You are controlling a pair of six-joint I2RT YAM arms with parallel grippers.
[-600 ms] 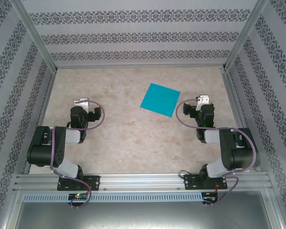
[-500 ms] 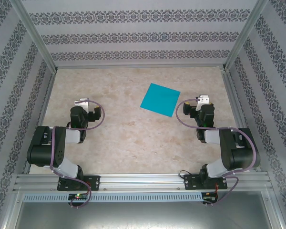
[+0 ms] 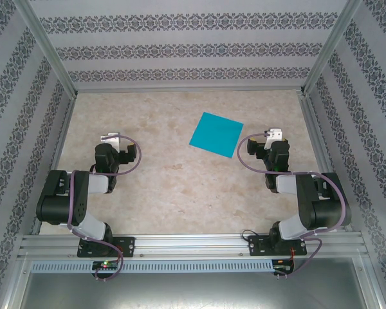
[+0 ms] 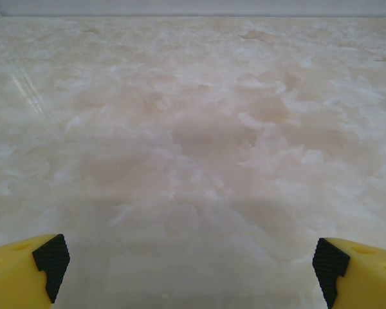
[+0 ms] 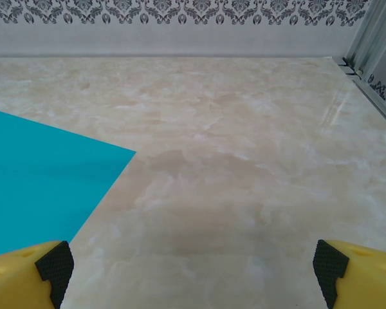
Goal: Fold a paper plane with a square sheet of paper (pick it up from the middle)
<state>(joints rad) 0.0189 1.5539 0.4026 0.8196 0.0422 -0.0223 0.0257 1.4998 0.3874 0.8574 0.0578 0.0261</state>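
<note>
Bright even light, soft shadows, sharp

A flat teal-blue paper square [image 5: 38,187] is lying on a beige marbled tabletop [image 5: 244,161]. The right gripper's [image 5: 193,269] yellow fingers [image 5: 13,280] are gaping wide.

A robotics lab cell: aluminium frame [image 3: 193,244], wall panels [image 3: 186,48], marble-look table [image 3: 180,193], left arm [image 3: 71,199], right arm [image 3: 309,199].

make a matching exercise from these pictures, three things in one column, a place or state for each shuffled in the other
Things:
1. flat teal-blue square sheet of paper
2. left yellow-fingered tool
3. right yellow-fingered tool

States:
a. open, paper corner just ahead to its left
b. lying unfolded on the beige marbled tabletop
c. open, on the table's left side, away from the paper

Pairs: 1-b, 2-c, 3-a
</note>
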